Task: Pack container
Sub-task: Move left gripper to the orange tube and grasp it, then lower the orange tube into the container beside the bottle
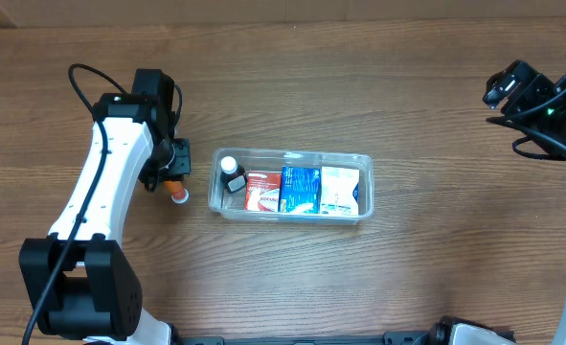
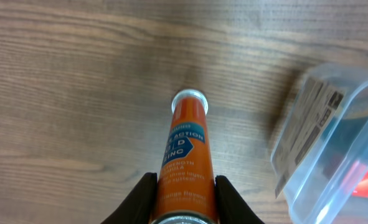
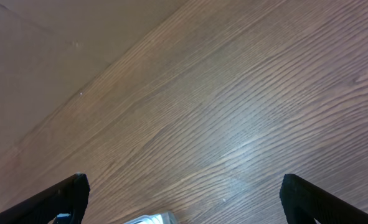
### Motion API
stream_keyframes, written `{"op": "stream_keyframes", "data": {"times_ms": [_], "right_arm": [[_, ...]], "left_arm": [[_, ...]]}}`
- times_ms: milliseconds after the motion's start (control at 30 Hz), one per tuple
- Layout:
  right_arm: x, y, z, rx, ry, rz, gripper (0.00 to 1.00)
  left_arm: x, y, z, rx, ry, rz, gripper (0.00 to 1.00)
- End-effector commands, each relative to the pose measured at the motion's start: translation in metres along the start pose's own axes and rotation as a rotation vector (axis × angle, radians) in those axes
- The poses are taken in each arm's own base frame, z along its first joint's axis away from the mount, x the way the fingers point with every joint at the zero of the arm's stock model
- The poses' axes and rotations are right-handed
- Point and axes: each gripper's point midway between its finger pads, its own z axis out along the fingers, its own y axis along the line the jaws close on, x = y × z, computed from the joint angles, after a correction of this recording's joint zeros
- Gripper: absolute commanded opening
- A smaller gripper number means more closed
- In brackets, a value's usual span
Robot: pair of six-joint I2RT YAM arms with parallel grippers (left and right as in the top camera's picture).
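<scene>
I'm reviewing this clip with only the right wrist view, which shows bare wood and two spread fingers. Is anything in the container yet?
Observer: Yes. The container holds a dark bottle at its left end, then a red box, a blue box and a white box in a row.
Operator: What about the other arm?
Observer: The left gripper is closed on an orange tube, pressing it from both sides.
Operator: Where is that tube?
Observer: In the overhead view it is just outside the container's left end, not in it.
</scene>
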Motion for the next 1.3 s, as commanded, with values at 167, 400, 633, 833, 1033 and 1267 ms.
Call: {"op": "stream_keyframes", "data": {"times_ms": [167,400,633,833,1033,1267], "right_arm": [[-0.003,0.001,-0.003,-0.006,-0.013,-0.004,1.0],[-0.003,0.001,-0.003,-0.006,-0.013,-0.004,1.0],[-0.003,0.001,-0.003,-0.006,-0.013,-0.003,1.0],[-0.003,0.001,-0.003,-0.006,-0.013,-0.003,1.0],[-0.003,0.001,-0.003,-0.006,-0.013,-0.003,1.0],[-0.003,0.001,-0.003,-0.006,-0.013,-0.004,1.0]], "left_arm": [[-0.012,-0.028,-0.163,0.192,-0.287,0.064,0.11],[0.038,-0.072,-0.21,0.285,-0.347,0.213,0.11],[0.057,-0.094,-0.174,0.232,-0.242,0.3,0.11],[0.054,-0.1,-0.121,0.198,-0.184,0.305,0.11],[0.056,-0.1,-0.082,0.165,-0.146,0.305,0.11],[0.052,-0.096,-0.043,0.109,-0.155,0.301,0.13]]}}
